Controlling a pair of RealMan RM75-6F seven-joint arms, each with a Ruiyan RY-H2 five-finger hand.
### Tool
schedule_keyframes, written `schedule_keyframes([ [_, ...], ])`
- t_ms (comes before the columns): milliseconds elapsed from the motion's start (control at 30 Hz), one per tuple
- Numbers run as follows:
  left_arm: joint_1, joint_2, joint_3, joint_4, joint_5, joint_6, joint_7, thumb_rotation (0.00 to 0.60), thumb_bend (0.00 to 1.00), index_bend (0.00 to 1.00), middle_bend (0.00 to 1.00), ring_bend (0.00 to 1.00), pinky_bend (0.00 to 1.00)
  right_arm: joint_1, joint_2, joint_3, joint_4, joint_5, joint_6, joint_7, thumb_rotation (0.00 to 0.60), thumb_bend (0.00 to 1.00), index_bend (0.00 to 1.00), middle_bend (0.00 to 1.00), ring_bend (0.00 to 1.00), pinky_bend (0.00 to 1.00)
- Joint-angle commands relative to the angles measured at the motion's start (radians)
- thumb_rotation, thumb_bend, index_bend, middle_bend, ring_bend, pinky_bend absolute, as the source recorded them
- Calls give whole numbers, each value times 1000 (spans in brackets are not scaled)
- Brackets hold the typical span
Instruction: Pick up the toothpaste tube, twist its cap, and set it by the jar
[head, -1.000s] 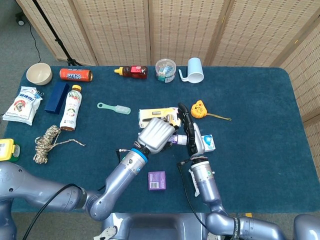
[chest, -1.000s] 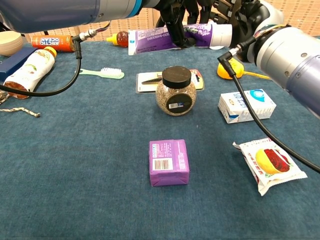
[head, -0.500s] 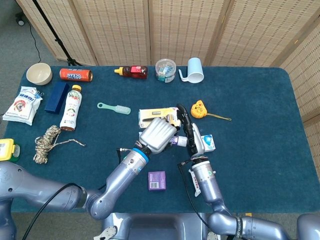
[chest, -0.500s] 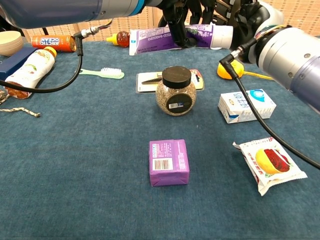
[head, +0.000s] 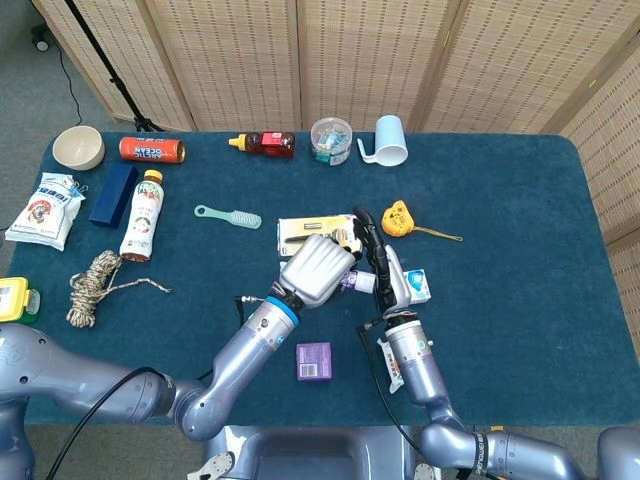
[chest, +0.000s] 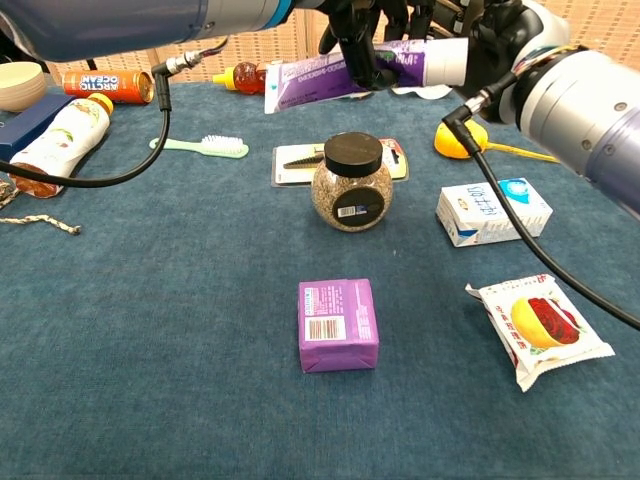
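Observation:
A purple and white toothpaste tube (chest: 325, 80) hangs level in the air above the jar (chest: 351, 182), a glass jar with a black lid and grainy contents. My left hand (chest: 365, 35) grips the tube around its middle. My right hand (chest: 495, 30) is open beside the white cap (chest: 450, 68) at the tube's right end. In the head view the left hand (head: 317, 268) and right hand (head: 387, 272) meet over the table's middle, with a short piece of the tube (head: 357, 283) showing between them. The jar is hidden there.
A purple box (chest: 338, 322) lies in front of the jar. A blue and white carton (chest: 493, 211) and a snack packet (chest: 540, 330) lie to the right. Behind the jar are a carded tool (chest: 300, 158), a green brush (chest: 205, 146) and a yellow tape measure (chest: 455, 140).
The tube has shifted slightly right and tilted, its cap end now a little higher. The left hand keeps its hold.

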Motion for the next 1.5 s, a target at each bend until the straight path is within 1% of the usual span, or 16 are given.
schedule_keyframes([
  [33,4,-1,1,-4,-3,3,0,600,524,629,575,527,634,1,2,-2,3,-3,-1,0,0,0,0,0,0,0],
  [267,26,17,-5,-24,-2,13,-19,600,530,635,576,525,634,-4,10,-15,17,-5,3,-10,0,0,0,0,0,0],
  [467,56,59,18,-60,28,11,-29,600,530,635,576,523,634,-8,29,-23,19,-19,10,-29,0,0,0,0,0,0],
  [800,124,140,95,-125,97,-12,-49,600,530,635,576,520,634,-20,97,-26,-4,-32,10,-59,0,0,0,0,0,0],
  [1000,151,149,133,-121,111,-27,-59,600,530,626,576,510,634,-30,143,-31,-26,-40,8,-79,0,0,0,0,0,0],
  [1167,167,135,165,-85,96,-53,-59,600,530,597,570,489,634,-38,188,-35,-49,-41,4,-92,0,0,0,0,0,0],
  [1333,170,116,176,-57,79,-65,-53,600,530,562,541,458,634,-44,207,-40,-53,-37,6,-92,0,0,0,0,0,0],
  [1400,171,110,180,-48,68,-74,-51,600,529,534,517,436,634,-47,213,-41,-52,-36,9,-92,0,0,0,0,0,0],
  [1467,171,108,182,-46,60,-81,-48,600,526,475,450,376,629,-48,218,-41,-51,-35,9,-90,0,0,0,0,0,0],
  [1500,170,108,184,-46,56,-85,-46,600,525,437,405,333,607,-49,220,-40,-50,-34,11,-89,0,0,0,0,0,0],
])
